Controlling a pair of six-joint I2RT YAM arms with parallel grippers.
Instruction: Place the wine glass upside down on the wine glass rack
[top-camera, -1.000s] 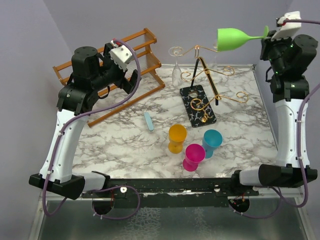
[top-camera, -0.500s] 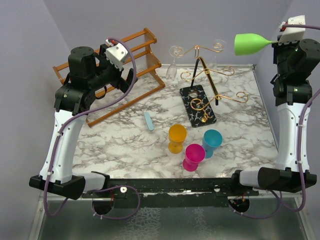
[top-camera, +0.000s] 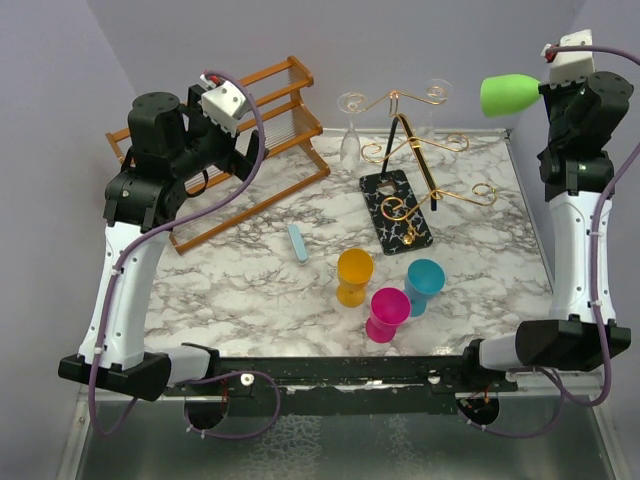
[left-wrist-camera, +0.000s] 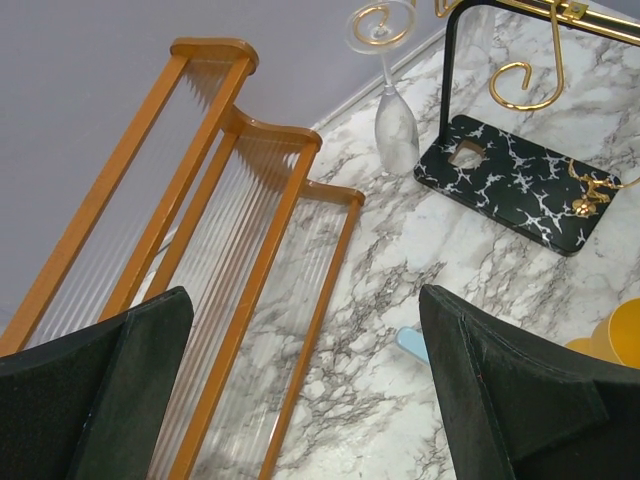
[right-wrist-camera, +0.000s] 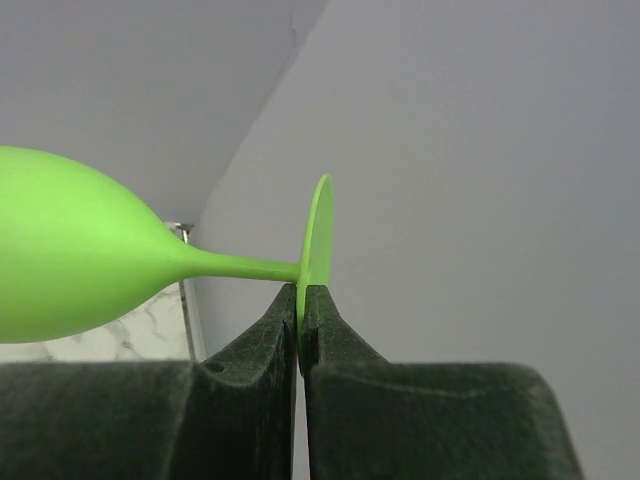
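Pinching the light, matt-looking glass (right-wrist-camera: 70, 260) by its foot's edge, the right gripper (right-wrist-camera: 302, 300) holds thinly; the stem seems surer

Matt green wine glass (right-wrist-camera: 70, 260), probably plastic

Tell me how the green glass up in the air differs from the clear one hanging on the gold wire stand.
The green glass is opaque green; the clear glass is see-through. The green glass lies sideways; the clear glass hangs upside down. The green glass is pinched by its foot in the right hand; the clear glass hangs from the wine glass rack. Both are stemmed wine glasses.
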